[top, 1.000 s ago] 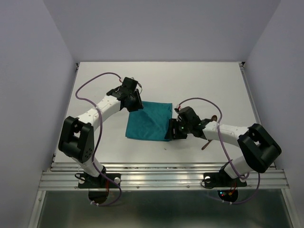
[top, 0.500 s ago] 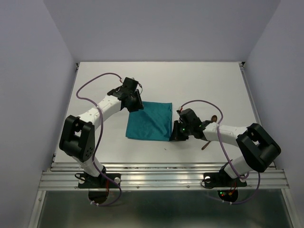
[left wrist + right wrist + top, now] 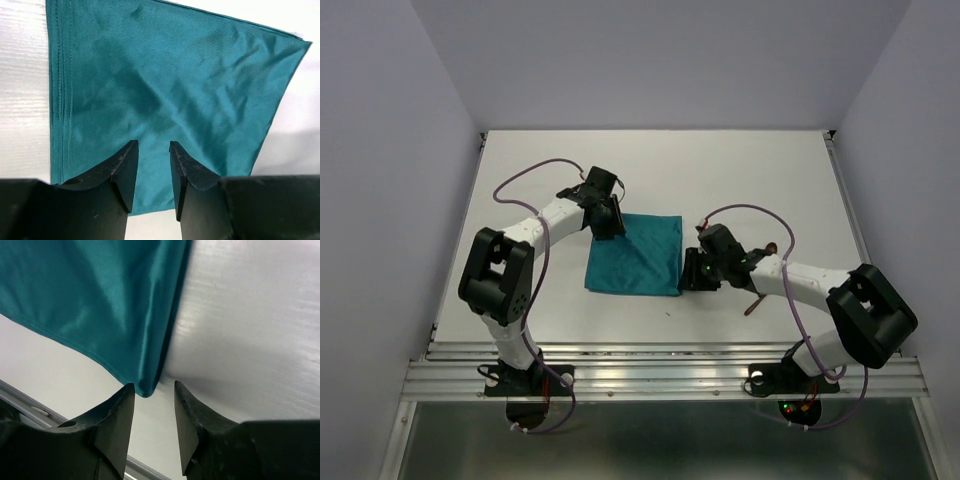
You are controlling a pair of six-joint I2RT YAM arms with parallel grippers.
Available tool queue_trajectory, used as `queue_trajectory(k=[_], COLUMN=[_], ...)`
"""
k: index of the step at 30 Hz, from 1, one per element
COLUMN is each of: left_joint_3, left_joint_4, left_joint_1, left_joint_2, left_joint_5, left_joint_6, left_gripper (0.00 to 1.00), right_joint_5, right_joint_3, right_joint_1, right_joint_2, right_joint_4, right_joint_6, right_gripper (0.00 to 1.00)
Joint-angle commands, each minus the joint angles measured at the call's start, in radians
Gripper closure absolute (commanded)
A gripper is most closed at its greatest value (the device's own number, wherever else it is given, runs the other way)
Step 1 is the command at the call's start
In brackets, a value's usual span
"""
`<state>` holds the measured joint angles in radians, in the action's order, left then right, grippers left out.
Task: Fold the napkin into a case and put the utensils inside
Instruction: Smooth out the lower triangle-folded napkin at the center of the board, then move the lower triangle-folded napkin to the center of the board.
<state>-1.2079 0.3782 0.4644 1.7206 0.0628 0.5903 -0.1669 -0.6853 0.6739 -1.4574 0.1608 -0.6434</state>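
While the napkin (image 3: 634, 254) is lying mid-table, looking limp and slippery, both pairs of jaws are standing parted and empty: left gripper (image 3: 153, 145) at its 11 o'clock corner, right gripper (image 3: 154, 386) at 4 o'clock, the likeliest pinching spots.

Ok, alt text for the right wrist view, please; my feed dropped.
The teal napkin lies on the white table, one corner pointing into the gap between the parted jaws of the right gripper. Nothing is clamped.
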Motion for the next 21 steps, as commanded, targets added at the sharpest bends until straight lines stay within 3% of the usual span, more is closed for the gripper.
queue_trajectory(k=[1, 4, 5, 6, 8, 10, 21], left_joint_3=[-0.077, -0.114, -0.120, -0.125, -0.151, -0.183, -0.246], left_joint_4=[-0.021, -0.028, -0.045, -0.053, -0.071, -0.074, -0.087], left_joint_1=[-0.007, -0.032, -0.050, -0.061, -0.081, -0.099, -0.115], left_joint_2=[0.036, 0.079, 0.091, 0.099, 0.125, 0.149, 0.350], left_joint_5=[-0.006, -0.018, -0.011, -0.008, 0.005, 0.008, -0.012], left_joint_6=[-0.027, -0.018, -0.011, -0.001, 0.008, 0.008, 0.017], left_gripper=[0.58, 0.62, 0.68, 0.72, 0.93, 1.00, 1.00], right_joint_5=[0.076, 0.153, 0.147, 0.133, 0.089, 0.075, 0.101], right_joint_3=[-0.095, -0.131, -0.146, -0.161, -0.181, -0.184, -0.132], right_joint_1=[0.000, 0.000, 0.000, 0.000, 0.000, 0.000, 0.000], right_joint_2=[0.051, 0.039, 0.007, -0.013, -0.067, -0.098, -0.222], right_joint_4=[0.034, -0.003, -0.013, -0.020, -0.062, -0.079, -0.095], right_joint_6=[0.019, 0.002, 0.004, 0.008, 0.010, 0.002, -0.013], right_gripper=[0.57, 0.77, 0.88, 0.92, 0.97, 0.98, 0.99])
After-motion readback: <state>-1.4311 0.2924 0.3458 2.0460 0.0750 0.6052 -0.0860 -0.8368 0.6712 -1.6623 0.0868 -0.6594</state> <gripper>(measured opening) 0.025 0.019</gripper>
